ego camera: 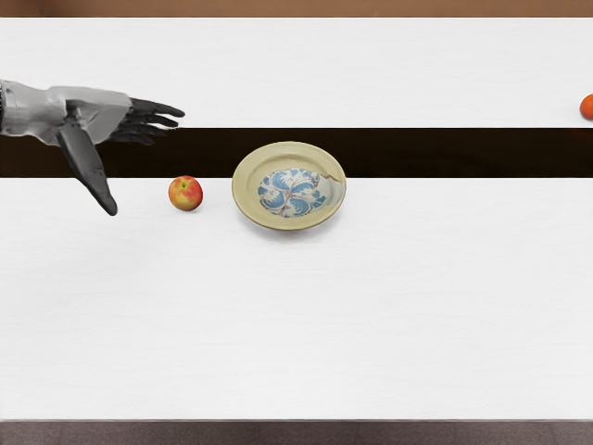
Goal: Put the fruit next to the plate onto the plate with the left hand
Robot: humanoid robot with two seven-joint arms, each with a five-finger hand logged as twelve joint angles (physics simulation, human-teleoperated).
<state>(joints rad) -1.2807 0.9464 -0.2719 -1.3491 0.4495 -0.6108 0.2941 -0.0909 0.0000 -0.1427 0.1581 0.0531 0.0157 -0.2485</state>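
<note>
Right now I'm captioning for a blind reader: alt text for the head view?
The left hand, fingers spread and holding nothing, hangs up-left of a red-yellow fruit lying on the white table just left of an empty patterned plate. An orange fruit shows at the right edge.

- Setting: simulator-rendered tabletop test bench.
- Evidence: 2 plain white slabs, the front table (pixel 296 315) and the rear table (pixel 296 69), separated by 1 dark gap (pixel 445 153).
</note>
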